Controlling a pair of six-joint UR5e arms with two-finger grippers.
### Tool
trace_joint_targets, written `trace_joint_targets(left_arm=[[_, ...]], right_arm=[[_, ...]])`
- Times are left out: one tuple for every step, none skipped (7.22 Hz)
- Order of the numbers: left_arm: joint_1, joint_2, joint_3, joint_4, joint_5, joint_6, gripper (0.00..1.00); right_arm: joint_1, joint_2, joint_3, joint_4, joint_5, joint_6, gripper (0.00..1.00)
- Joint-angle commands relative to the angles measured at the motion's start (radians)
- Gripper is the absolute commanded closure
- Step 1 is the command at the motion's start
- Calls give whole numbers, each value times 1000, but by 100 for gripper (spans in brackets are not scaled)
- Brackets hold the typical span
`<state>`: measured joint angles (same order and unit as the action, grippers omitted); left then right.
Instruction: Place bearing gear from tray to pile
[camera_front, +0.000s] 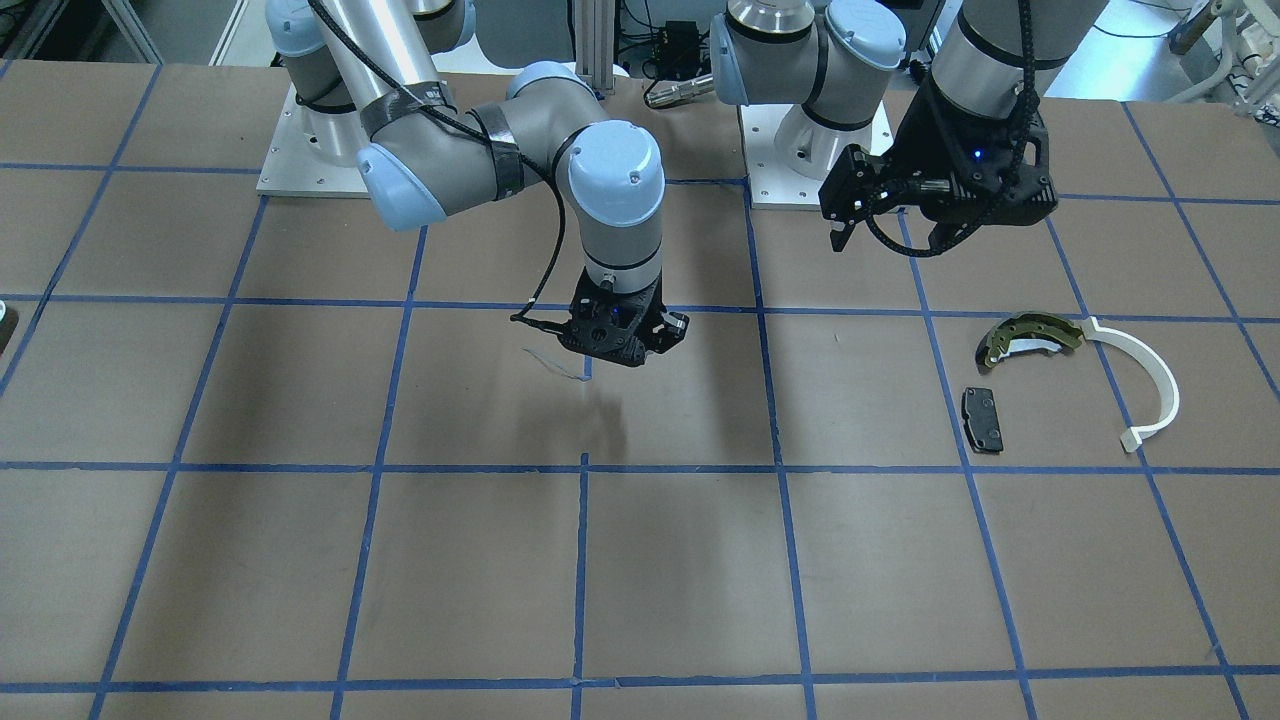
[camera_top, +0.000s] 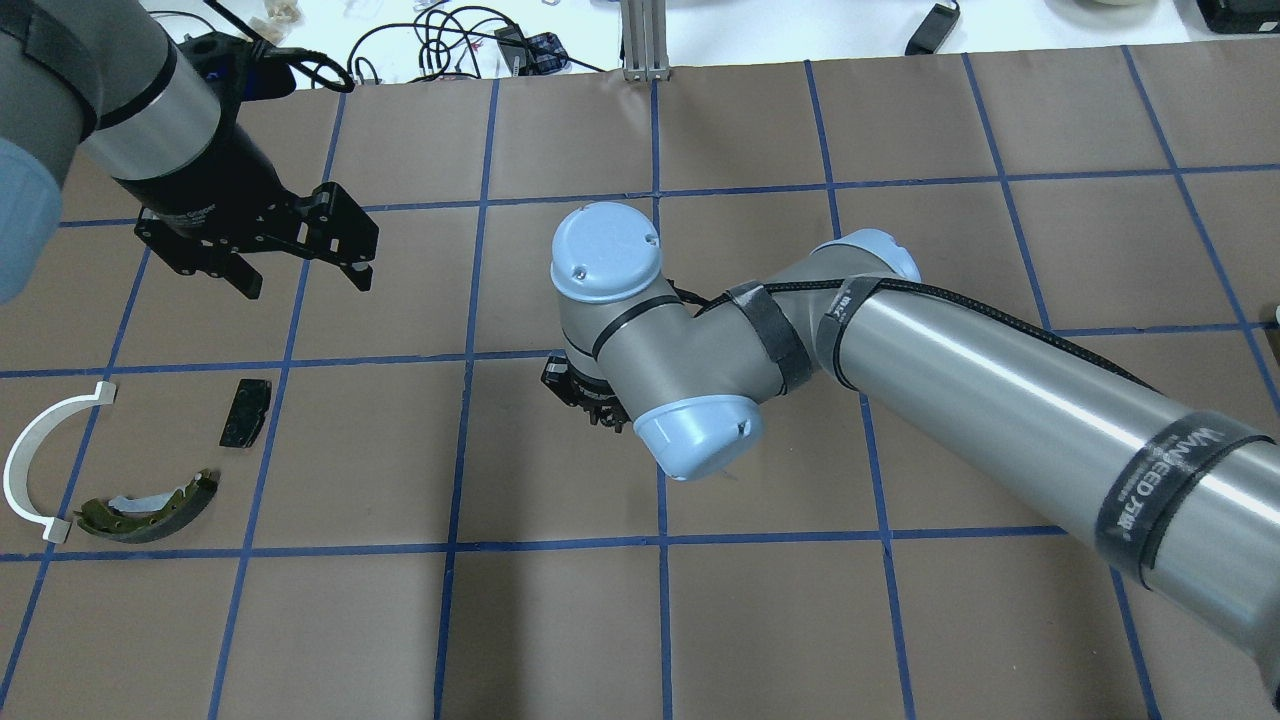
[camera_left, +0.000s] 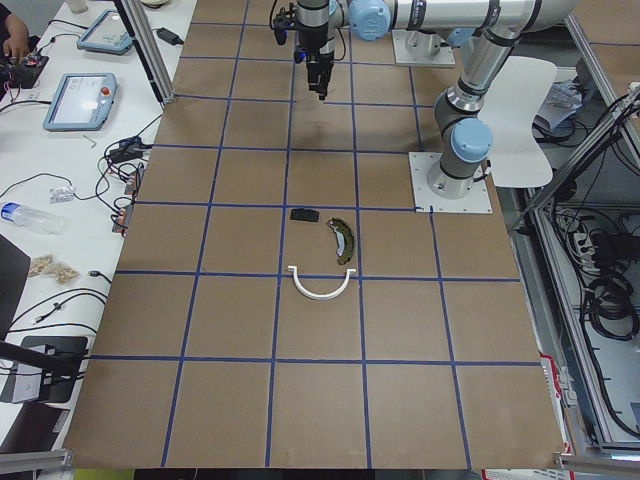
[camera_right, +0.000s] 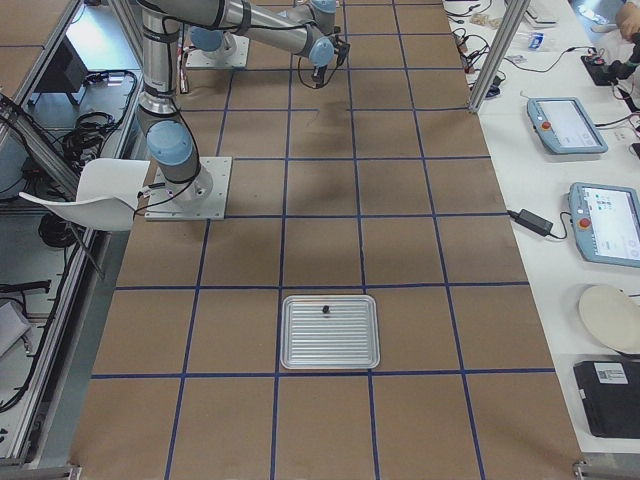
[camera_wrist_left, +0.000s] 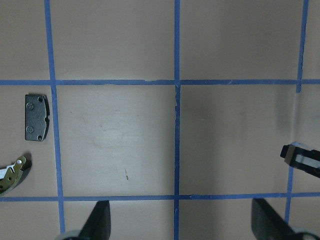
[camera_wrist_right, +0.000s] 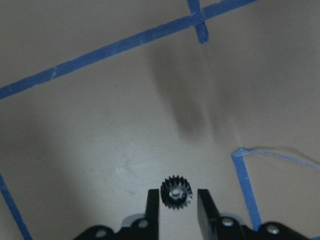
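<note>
Right gripper (camera_wrist_right: 176, 199), jaws opening around the bearing gear (camera_wrist_right: 175, 191): the small black toothed wheel is loose between the two fingers (camera_wrist_right: 153, 204), its face turned to the wrist camera, and it is clear above the table (camera_front: 700, 560) near the middle of the grid. Left gripper (camera_top: 303, 278), jaws spread wide and empty, hangs above the table near the pile. The pile lies well apart from the gear, on the robot's left: black pad (camera_top: 246, 412), olive-gold brake shoe (camera_top: 150, 510) and white half-ring (camera_top: 25, 455). One end of the ring is touching or just beside the shoe (which cannot be told), and the pad lies apart from both. The tray (camera_right: 345, 345) lies toward the table's end on the robot's right, and a dark item on it is too small to identify. Step in hand, as judged: releasing the gear near the middle of the grid. The gear is no longer gripped, so a smooth release without jolts seems wise. The gear should be lowered close to the paper before the jaws part further, so that it lands flat and does not roll. The bare patch below the gear, away from pad and shoe, looks the target, since there it touches neither part
</note>
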<state>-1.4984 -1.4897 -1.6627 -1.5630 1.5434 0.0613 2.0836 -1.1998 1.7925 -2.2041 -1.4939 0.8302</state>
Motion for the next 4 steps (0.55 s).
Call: trace_joint_targets(left_arm=[[0, 0, 0, -2, 0, 0, 0], [1, 0, 0, 0, 0, 0, 0], [0, 0, 0, -2, 0, 0, 0], [0, 2, 0, 0, 0, 0, 0]], right_arm=[[-37, -6, -1, -40, -40, -121, 0], [-116, -29, 2, -23, -40, -211, 0], [-229, -96, 2, 77, -39, -358, 0], [-372, -174, 2, 218, -42, -583, 0]])
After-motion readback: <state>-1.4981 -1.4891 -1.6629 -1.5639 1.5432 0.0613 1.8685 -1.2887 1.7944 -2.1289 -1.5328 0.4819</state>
